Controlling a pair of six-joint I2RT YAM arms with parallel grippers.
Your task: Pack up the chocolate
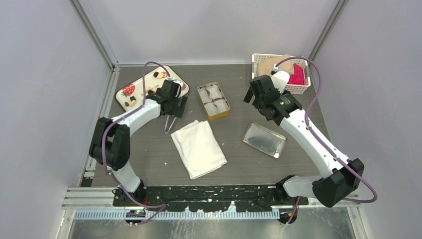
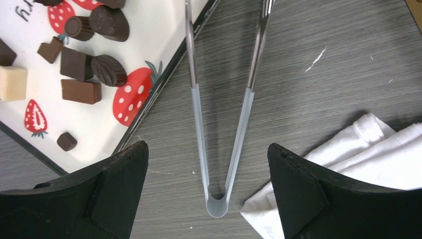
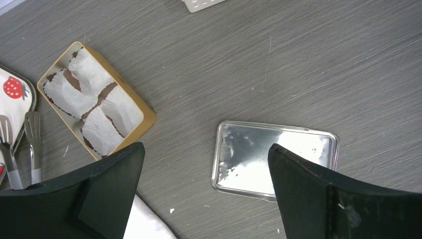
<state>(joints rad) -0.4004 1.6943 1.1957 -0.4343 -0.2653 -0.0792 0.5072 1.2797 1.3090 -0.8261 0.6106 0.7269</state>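
Near the far-left corner of the desk [image 1: 249,167] lies a white tray [image 2: 149,35] printed with red strawberries. The chocolate [image 2: 108,69] sits on it: dark brown pieces, some rounded and some square, plus some pale pieces, all loose on the tray's surface.

Just to the right of the tray, a pair of metal tongs [image 2: 217,205] lies flat on the desk, its hinge end toward the near edge and its two arms spreading toward the far edge. The left hand [image 2: 206,145] hangs over the hinge end, released, its two black fingers set wide on either side of the tongs and touching neither arm.

A folded white cloth [image 1: 199,147] rests at the middle of the desk, beside the tongs' hinge.

Toward the far edge at the centre stands the gold tin [image 1: 214,99], lined with white paper cups.

The right hand [image 3: 206,147] hovers above the desk to the right of the tin, released and grasping nothing.

A silver lid [image 1: 263,140] lies flat right of centre.

A white basket [image 1: 297,90] occupies the far-right corner, with tan and pink items inside.
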